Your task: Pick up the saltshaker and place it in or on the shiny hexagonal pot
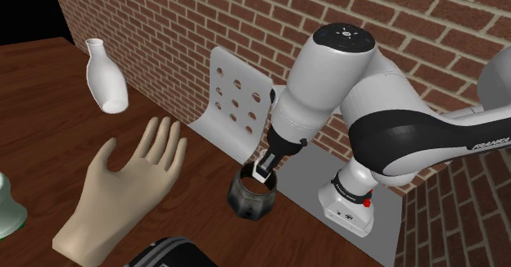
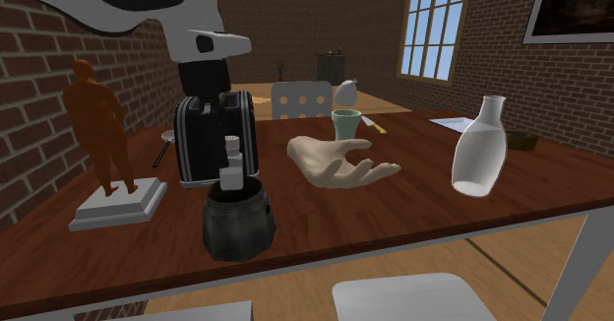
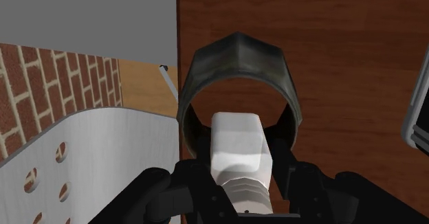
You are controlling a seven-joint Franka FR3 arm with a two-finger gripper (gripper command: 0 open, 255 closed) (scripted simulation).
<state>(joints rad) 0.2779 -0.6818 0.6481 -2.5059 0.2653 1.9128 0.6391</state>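
Over the pot (image 3: 237,54), saltshaker (image 3: 236,141) in hand (image 3: 238,154); "FRANKA" on arm (image 1: 426,134).

A dark wooden table (image 1: 49,101) bears a dull, dark hexagonal pot (image 1: 250,196) near its edge, and in the second exterior view a black appliance (image 2: 212,137) stands just behind it. A pale model hand (image 1: 123,187) lies mid-table. A white bottle vase (image 1: 104,77), a green cup (image 2: 346,124) and a brown figurine (image 2: 98,132) on a white base stand well apart

This looks like a room in a home: brick walls (image 2: 44,63), a tall window (image 2: 434,26), a framed picture (image 2: 577,8), and a wooden table (image 2: 413,216) carrying a brown statue (image 2: 96,122) and a white vase (image 2: 479,150).
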